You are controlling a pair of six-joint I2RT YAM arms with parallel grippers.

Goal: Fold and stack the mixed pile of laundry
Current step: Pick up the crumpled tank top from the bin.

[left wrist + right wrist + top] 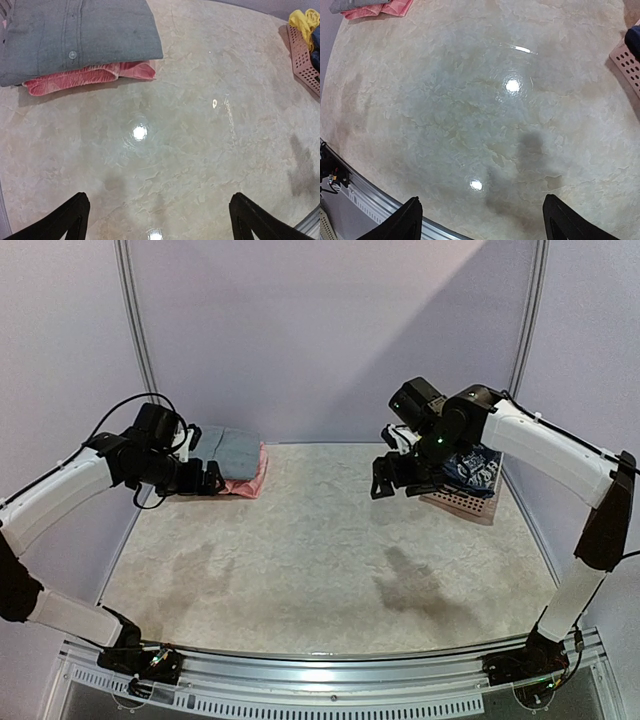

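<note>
**A:** At ten o'clock on the counter (320,570): grey collared shirt (75,35), folded, placket up, lying on a folded pink piece (85,79). Why there?

**B:** Judgement: that corner serves as the stack, which leaves the middle free for folding.

**A:** Remaining laundry?

**B:** At two o'clock, in the pink basket (468,504). Navy top (472,468) visible, yellow piece (302,19) bunched at the rim. Both unfolded, so the task looks partly done.

**A:** Left end effector (204,480)?

**B:** Fingers spread wide, nothing between them. It hangs near the stack's seven o'clock corner, clear of the cloth. Forearm reaches in from eight o'clock, wrist pitched down.

**A:** Right end effector (393,478)?

**B:** Also spread and empty. The arm arches high from its five o'clock base, elbow up and wrist bent down. Fingers are over bare counter, just beside the basket's nine o'clock side.

**A:** Next?

**B:** Probably a reach into the basket. The risk is snagging two garments at once.
</note>
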